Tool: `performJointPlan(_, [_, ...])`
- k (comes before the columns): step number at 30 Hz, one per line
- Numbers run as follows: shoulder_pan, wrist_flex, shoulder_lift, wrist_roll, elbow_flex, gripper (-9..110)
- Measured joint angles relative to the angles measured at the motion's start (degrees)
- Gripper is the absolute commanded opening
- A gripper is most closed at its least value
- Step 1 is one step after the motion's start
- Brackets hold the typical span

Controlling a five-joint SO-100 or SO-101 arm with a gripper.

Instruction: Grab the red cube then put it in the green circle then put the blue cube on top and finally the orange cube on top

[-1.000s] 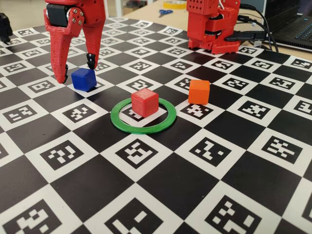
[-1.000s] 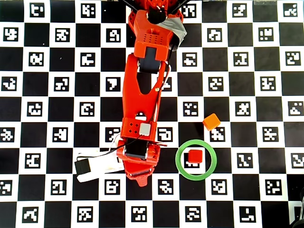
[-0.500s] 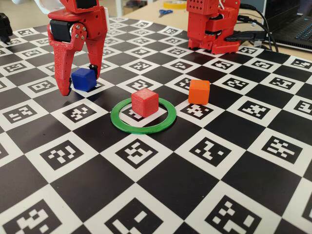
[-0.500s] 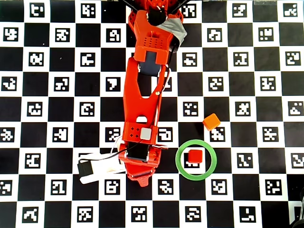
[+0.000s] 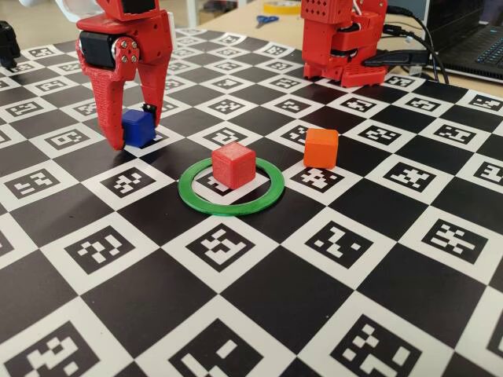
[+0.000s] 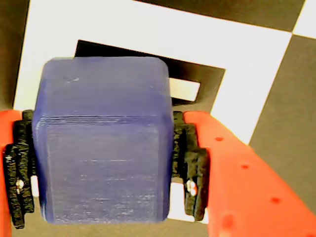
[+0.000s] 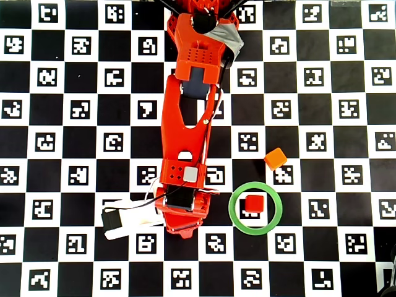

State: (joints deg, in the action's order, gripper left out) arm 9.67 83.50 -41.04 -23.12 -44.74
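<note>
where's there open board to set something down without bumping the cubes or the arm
The whole near half of the board, in front of the green circle, is bare in the fixed view, as is the stretch right of the orange cube. It is crowded at back left, where the hand closes on the blue cube, and inside the ring, which holds the red cube.

Counter (image 5: 440, 259): covered edge to edge by a black-and-white checkerboard mat, each white square printed with a square coded marker; surface matte, evenly lit, soft shadows only.

Wooden desktop (image 5: 236, 17): pale brown, visible beyond the mat's far edge in the fixed view.

Scissors (image 5: 266, 20): blue-handled, lying on that desktop.

Yellow object (image 5: 280, 7): partly cut off at the top edge; kind unclear.

Black cables (image 5: 416, 39): trailing across the far right corner.

Dark laptop (image 5: 471, 31): at the far right, partly out of frame.
</note>
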Motion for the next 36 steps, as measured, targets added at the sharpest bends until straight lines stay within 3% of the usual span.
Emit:
performJointPlan(10, [0.0, 0.8, 0.0, 1.8, 0.0, 4])
performJointPlan(19, [-1.7, 7.5, -5.4, 11.3, -3.7, 4])
performJointPlan(25, [-5.9, 9.2, -17.8, 17.5, -13.7, 4])
performJointPlan(36, [-17.8, 12.3, -28.3, 28.9, -15.6, 5])
